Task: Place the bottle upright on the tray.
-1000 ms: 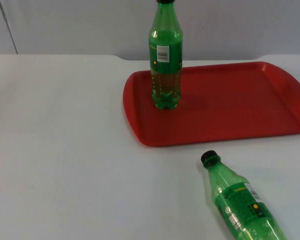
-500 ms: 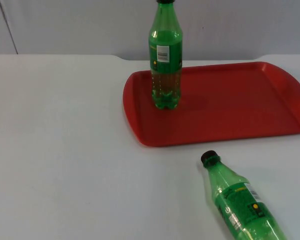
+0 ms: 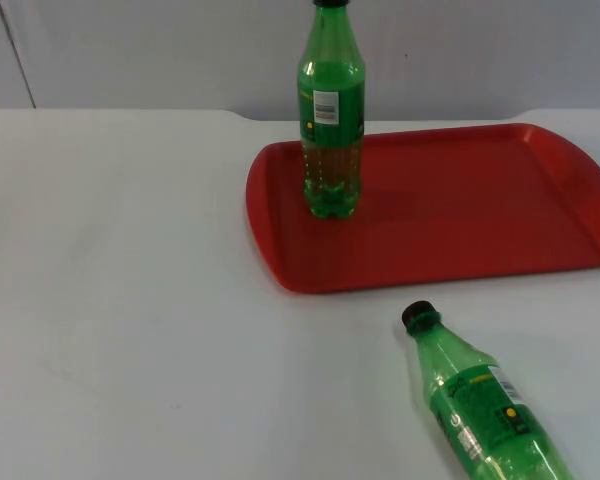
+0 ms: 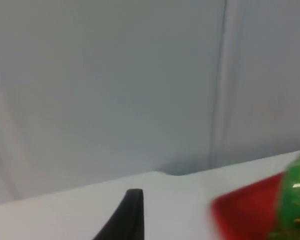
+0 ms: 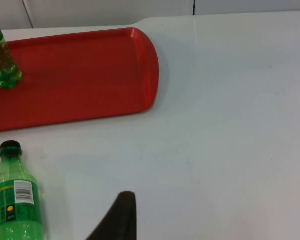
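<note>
White table [image 3: 130,300], unchanged: upright bottle [image 3: 331,110] on red tray [image 3: 460,215], lying bottle [image 3: 475,405] beside, finger state unclear.

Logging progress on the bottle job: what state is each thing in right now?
Standing bottle: upright on the tray, black cap on.
Lying bottle: on its side on the table, off the tray, cap on, neck toward the tray.
Red tray: flat on the table, holding one bottle.
Left gripper: holds nothing.
Right gripper: raised high above the table, holds nothing.
</note>
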`<state>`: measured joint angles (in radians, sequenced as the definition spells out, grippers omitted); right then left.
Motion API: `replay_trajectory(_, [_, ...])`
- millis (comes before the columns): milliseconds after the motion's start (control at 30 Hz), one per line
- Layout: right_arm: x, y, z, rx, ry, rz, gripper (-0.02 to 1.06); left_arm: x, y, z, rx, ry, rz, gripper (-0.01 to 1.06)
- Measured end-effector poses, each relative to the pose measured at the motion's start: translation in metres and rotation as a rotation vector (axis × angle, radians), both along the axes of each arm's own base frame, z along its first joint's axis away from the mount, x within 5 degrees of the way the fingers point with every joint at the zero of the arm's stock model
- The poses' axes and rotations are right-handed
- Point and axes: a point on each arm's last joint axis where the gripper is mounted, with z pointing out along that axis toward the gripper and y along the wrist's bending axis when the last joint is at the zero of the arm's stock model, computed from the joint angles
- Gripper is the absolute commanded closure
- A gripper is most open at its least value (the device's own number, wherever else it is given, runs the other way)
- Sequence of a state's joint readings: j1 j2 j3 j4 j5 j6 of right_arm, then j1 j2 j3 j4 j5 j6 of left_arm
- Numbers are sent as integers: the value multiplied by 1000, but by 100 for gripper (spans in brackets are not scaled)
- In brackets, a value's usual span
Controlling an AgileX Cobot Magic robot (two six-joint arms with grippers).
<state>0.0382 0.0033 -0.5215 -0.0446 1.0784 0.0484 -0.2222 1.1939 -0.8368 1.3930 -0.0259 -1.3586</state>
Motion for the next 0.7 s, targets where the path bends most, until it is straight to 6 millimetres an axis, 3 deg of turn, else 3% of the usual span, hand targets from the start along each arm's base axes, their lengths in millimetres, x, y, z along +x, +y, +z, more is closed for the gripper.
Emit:
replay_trajectory(133, [0, 0, 0, 2, 0, -1, 0, -2, 22, 12, 152, -45, 200, 0])
replay_trajectory(200, [0, 0, 0, 2, 0, -1, 0, -5, 42, 22, 257, -56, 395, 0])
replay_trajectory(300, [0, 0, 0, 2, 0, -1, 0, -11, 59, 28, 348, 13, 564, 0])
replay_trajectory(400, [0, 0, 0, 2, 0, -1, 0, -14, 58, 19, 331, 118, 553, 0])
replay_trajectory(500, [0, 0, 0, 2, 0, -1, 0, -16, 46, 7, 261, 248, 426, 0])
replay_trajectory(700, [0, 0, 0, 2, 0, -1, 0, -18, 26, -1, 171, 333, 220, 0])
